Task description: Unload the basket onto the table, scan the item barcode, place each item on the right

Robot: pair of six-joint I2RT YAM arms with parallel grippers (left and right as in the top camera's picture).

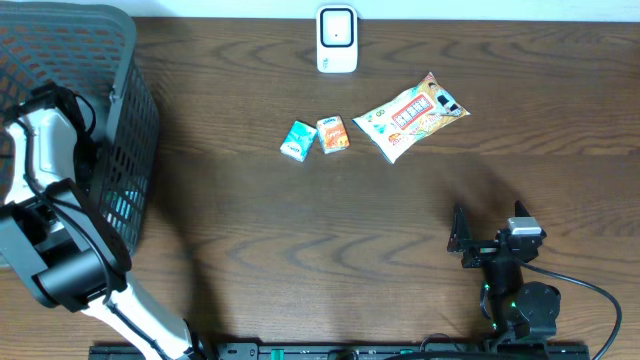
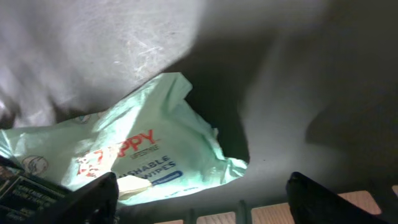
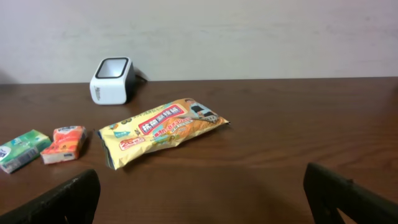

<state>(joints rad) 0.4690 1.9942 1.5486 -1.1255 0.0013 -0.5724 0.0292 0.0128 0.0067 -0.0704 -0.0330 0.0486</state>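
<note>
**Left pincer inside the basket over a wipes pack; scanner and three packets out on the surface**

The black mesh basket (image 1: 135, 130) stands at the far left corner of the dark wooden surface (image 1: 300, 250), and the left arm reaches down into it. In the left wrist view, a pale green pack of flushable wipes (image 2: 143, 149) with red lettering lies on the basket floor. A dark-labelled package (image 2: 25, 193) shows at the lower left edge, too cut off to identify. The left pincer (image 2: 208, 202) has its jaws spread wide. The pack's lower edge lies just beside the left fingertip (image 2: 93, 199), and nothing is clamped between the jaws.

Outside the basket, the white barcode scanner (image 1: 337, 40) stands upright at the far middle edge of the surface. Nearer the arms lie a small green packet (image 1: 298, 140) and an orange packet (image 1: 333, 134), close side by side. To their right lies a larger yellow-orange snack bag (image 1: 410, 116), flat and turned at an angle.

The right pincer (image 3: 199, 199) is raised over the near right part of the surface, facing the scanner and packets. Its jaws are fully apart and hold nothing, and it is well apart from every item.
</note>
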